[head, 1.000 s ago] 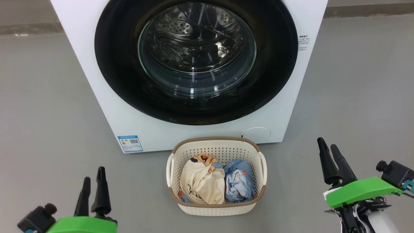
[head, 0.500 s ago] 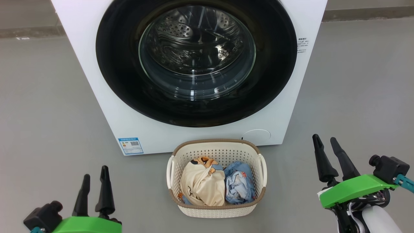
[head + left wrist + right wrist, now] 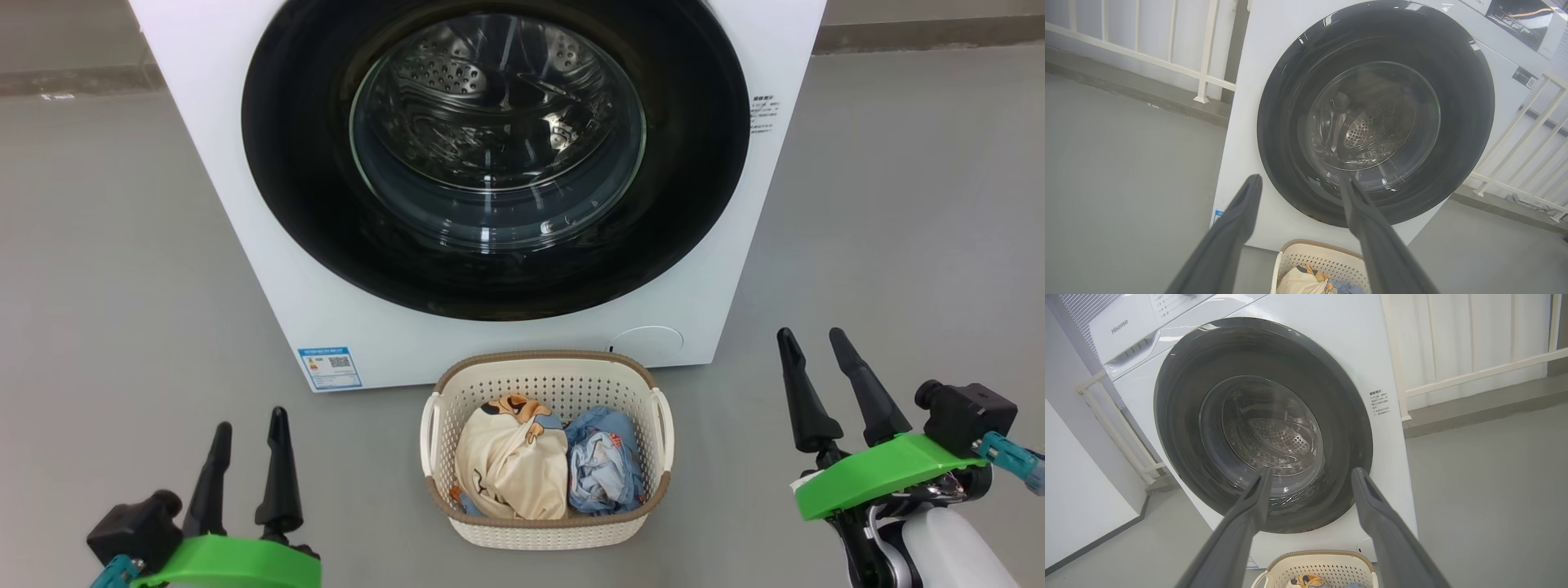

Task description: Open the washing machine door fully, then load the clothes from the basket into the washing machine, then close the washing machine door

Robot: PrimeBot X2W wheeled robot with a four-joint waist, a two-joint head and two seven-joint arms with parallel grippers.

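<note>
The white washing machine stands ahead with its round black-rimmed door shut flat against the front, the steel drum showing through the glass. On the floor just in front sits the cream basket holding the clothes: a cream garment on the left and a light blue one on the right. My left gripper hovers open at the lower left, well clear of the basket. My right gripper hovers open at the lower right. Both wrist views look at the door between spread fingers.
Grey floor spreads on both sides of the machine. A white railing runs behind it along a low kerb. A blue label sits at the machine's lower left corner and a round white cap at its lower right.
The head camera tilted slightly over the first half second. My right gripper rose and shifted a little left; my left gripper crept up and to the right. Door and basket stayed put.
</note>
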